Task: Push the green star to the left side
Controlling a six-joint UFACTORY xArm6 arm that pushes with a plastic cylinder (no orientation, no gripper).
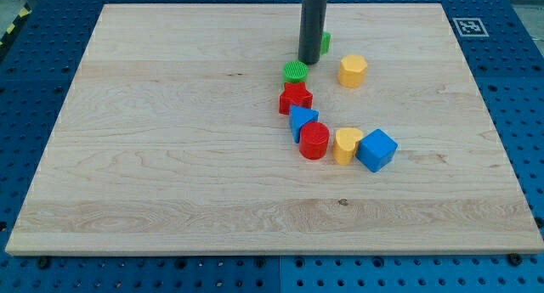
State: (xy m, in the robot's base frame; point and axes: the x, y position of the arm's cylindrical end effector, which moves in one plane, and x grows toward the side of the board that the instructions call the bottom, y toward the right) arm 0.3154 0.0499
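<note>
My tip (309, 62) is the lower end of a dark rod that comes down from the view's top centre. The green star (325, 42) is mostly hidden behind the rod; only a green edge shows on the rod's right side. The tip sits just left of and below that green edge, touching or nearly touching it. A green cylinder (295, 70) lies just below and left of the tip.
The blocks lie on a wooden board (170, 157). A yellow hexagon (352, 70) is right of the tip. Below the green cylinder a curved row runs: red star (295, 97), blue triangle (302, 119), red cylinder (314, 140), yellow heart (346, 144), blue cube (376, 149).
</note>
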